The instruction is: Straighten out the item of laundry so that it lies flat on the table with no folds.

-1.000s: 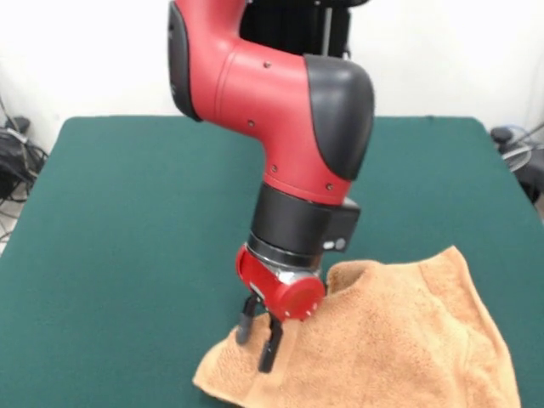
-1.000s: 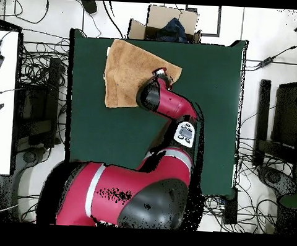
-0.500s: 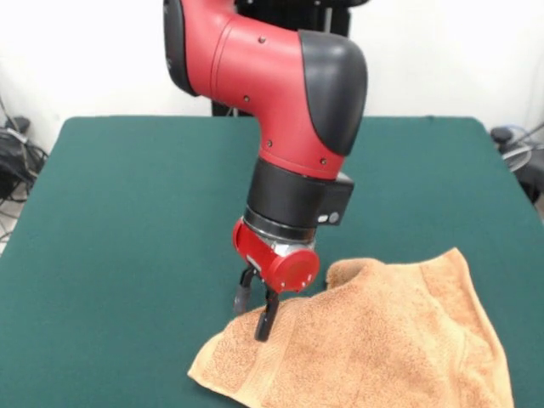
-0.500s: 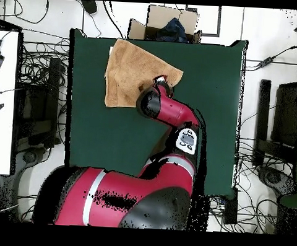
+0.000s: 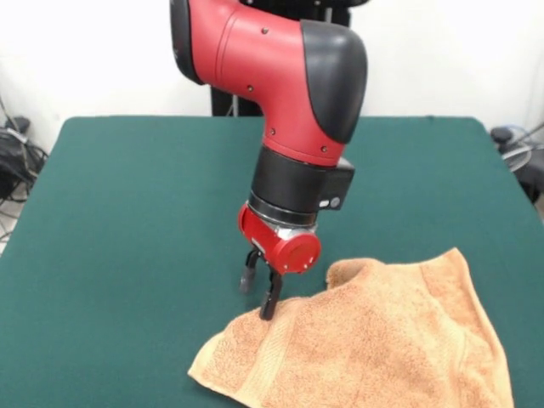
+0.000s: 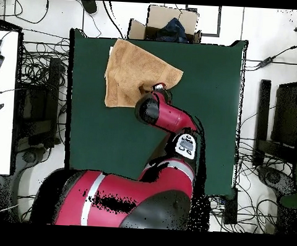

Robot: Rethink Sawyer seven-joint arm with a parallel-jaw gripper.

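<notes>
Gripper (image 5: 260, 294), fingers parted over the towel (image 5: 374, 340)'s far-left edge, should pinch that hem and draw it outward, staying low.

Towel (image 5: 374, 340) runs off the bottom edge up front, near corners lost; overhead, the arm (image 6: 167, 113) covers the gripper (image 5: 260, 293) and 1 towel edge; white tag too small to find
</notes>
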